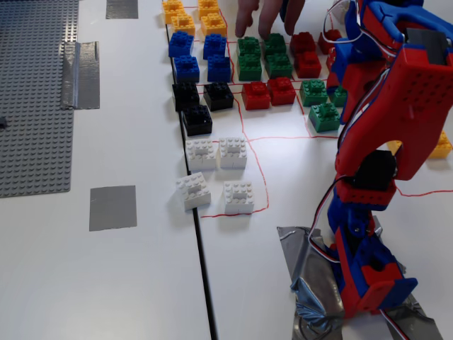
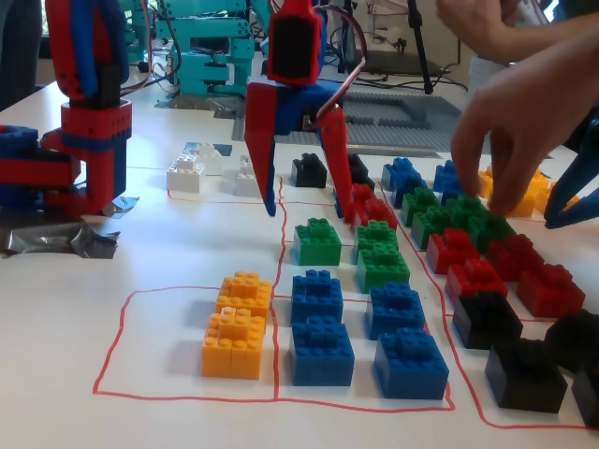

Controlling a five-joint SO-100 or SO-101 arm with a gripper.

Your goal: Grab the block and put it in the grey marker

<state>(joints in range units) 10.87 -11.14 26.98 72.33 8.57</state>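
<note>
Several green bricks lie among the sorted rows. The block (image 2: 318, 241) nearest my fingers, also seen from above (image 1: 324, 117), sits on the table inside a red outline. My gripper (image 2: 311, 215) hangs open just above and behind it, its two fingers spread about a brick's width apart, holding nothing. In the higher fixed view the arm (image 1: 396, 106) hides the fingertips. The grey marker (image 1: 113, 207) is a flat dark square on the white table, far left of the bricks, with nothing on it.
A person's hand (image 2: 524, 122) (image 1: 265, 14) touches the far green bricks. Orange, blue, black, red and white bricks (image 1: 239, 197) fill red-outlined zones. A studded baseplate (image 1: 35, 92) with a silver tape strip (image 1: 80, 74) lies at left. The arm base (image 1: 368, 283) stands on crumpled tape.
</note>
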